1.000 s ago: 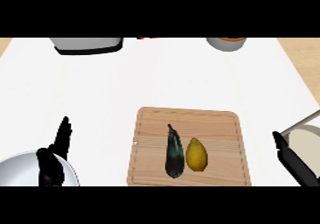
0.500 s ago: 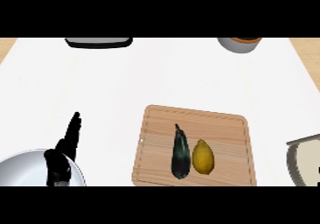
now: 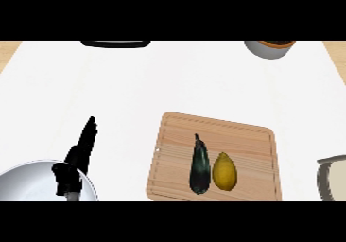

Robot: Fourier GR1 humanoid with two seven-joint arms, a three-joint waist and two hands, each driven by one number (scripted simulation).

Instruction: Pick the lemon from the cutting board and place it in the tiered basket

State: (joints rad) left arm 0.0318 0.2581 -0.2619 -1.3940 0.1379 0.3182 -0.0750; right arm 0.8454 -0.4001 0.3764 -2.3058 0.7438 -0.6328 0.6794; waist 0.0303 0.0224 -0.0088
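A yellow lemon [image 3: 225, 171] lies on the wooden cutting board [image 3: 253, 142], near its front edge. A dark eggplant [image 3: 199, 165] lies right beside it on its left. My left hand [image 3: 78, 153] is open at the lower left, fingers straight and pointing up, well to the left of the board and touching nothing on it. A grey-rimmed container with a beige inside [image 3: 336, 179], possibly the tiered basket, is cut off by the right edge. My right hand does not show.
A shiny metal bowl [image 3: 29, 182] sits at the lower left, partly behind my left hand. At the far edge of the white counter are a black object [image 3: 116, 43] and a grey pot [image 3: 270, 48].
The view has shifted, so the far objects slid to the right. My right hand, seen at the lower right one second ago, has left the view. The lemon has not moved on the board.
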